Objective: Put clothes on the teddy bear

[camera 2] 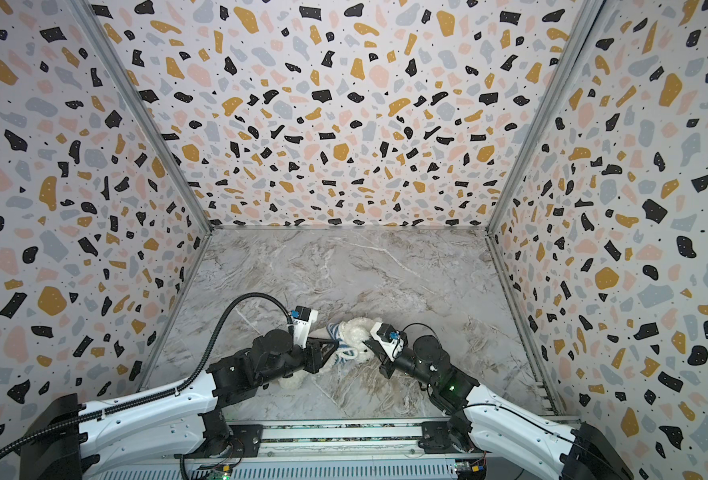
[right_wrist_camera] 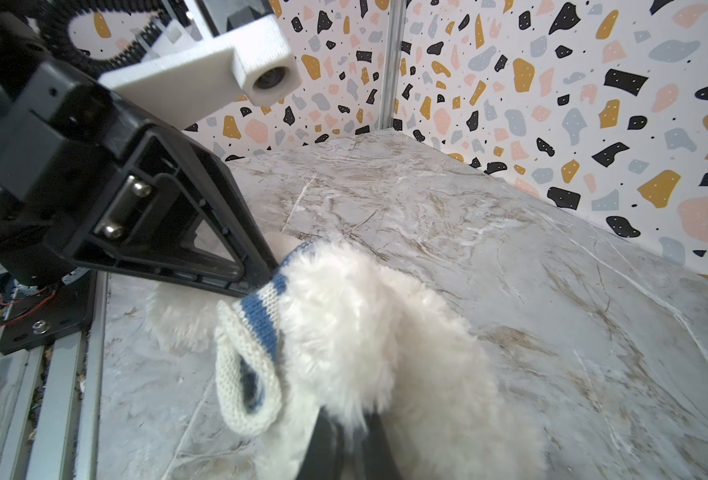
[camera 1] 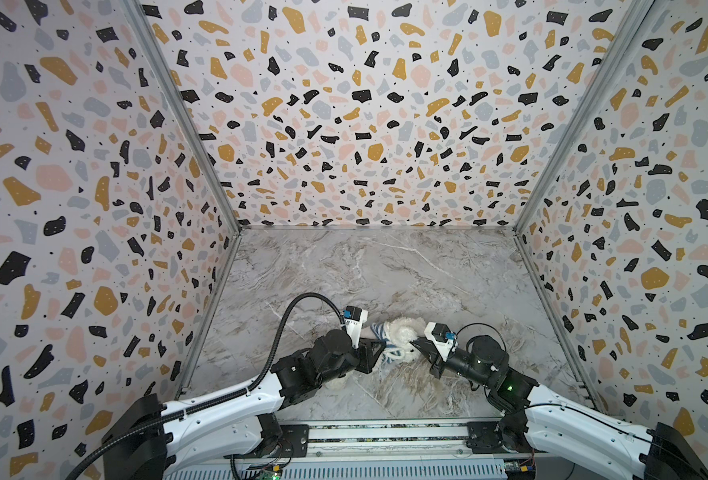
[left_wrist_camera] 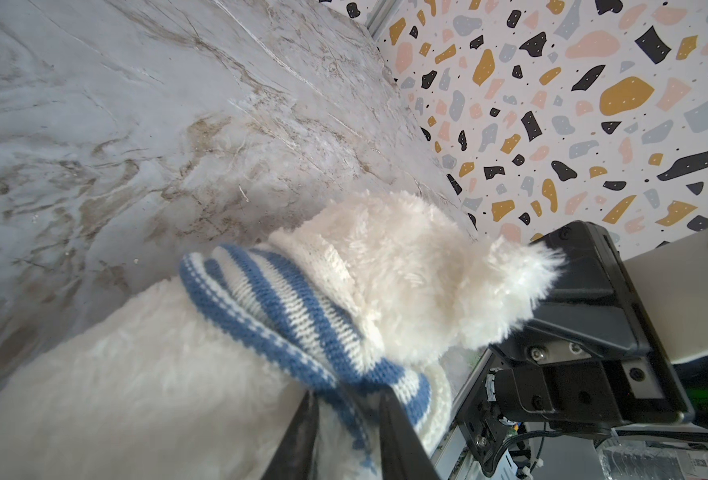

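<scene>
One white teddy bear (left_wrist_camera: pixel 406 266), striped shirt (left_wrist_camera: pixel 285 316)

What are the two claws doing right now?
Left claw: closed on the blue-and-white striped knitted shirt.
Right claw: closed on fur of the fluffy white teddy bear.

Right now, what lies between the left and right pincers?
Fluffy white plush teddy bear wearing a bunched blue-and-white striped knit shirt, in both top views.
</scene>
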`<state>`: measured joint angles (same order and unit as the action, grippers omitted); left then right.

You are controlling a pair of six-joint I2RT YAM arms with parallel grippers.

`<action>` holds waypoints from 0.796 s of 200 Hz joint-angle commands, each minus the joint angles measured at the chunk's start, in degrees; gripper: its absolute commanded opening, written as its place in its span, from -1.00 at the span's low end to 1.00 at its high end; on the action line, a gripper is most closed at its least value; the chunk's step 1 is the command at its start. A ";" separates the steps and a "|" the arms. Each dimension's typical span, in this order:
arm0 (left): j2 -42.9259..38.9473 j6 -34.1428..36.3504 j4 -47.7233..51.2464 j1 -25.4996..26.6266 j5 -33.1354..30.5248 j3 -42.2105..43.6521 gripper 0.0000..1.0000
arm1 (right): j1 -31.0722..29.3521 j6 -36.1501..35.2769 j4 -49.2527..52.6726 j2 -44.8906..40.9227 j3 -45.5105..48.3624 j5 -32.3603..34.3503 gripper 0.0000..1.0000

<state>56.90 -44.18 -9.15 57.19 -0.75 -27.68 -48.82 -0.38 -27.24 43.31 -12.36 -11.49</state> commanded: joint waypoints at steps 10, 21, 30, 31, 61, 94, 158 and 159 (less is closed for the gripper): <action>1.80 -1.64 -3.14 0.22 -0.98 1.38 -0.43 | -3.03 -0.40 -2.02 -1.61 0.38 0.06 -1.00; 2.35 -1.77 -3.08 0.20 -1.49 1.54 -0.44 | -3.77 -0.41 -2.21 -1.69 0.83 0.42 -1.00; 2.81 -1.85 -3.15 0.21 -1.80 1.56 -0.45 | -4.11 -0.16 -2.37 -1.89 1.10 0.75 -1.00; 2.83 -1.86 -3.20 0.21 -1.80 1.57 -0.45 | -4.15 -0.11 -2.42 -1.90 1.15 0.85 -1.00; 3.50 -2.02 -3.82 0.23 -2.23 1.84 -0.63 | -4.52 0.33 -2.97 -2.07 1.46 0.98 -1.00; 3.10 -1.92 -4.11 0.20 -2.49 2.02 -0.86 | -4.62 0.46 -3.07 -1.92 1.37 2.16 -1.00; 2.74 -1.84 -4.88 0.21 -2.19 2.63 -0.64 | -4.61 1.33 -2.49 -1.02 0.93 4.07 -1.00; 2.76 -1.90 -4.85 0.20 -2.21 2.63 -0.64 | -4.57 1.34 -2.52 -1.03 0.93 4.00 -1.00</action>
<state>59.48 -46.11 -12.34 57.28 -2.26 -25.89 -52.95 -0.03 -27.62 42.70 -10.41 -7.64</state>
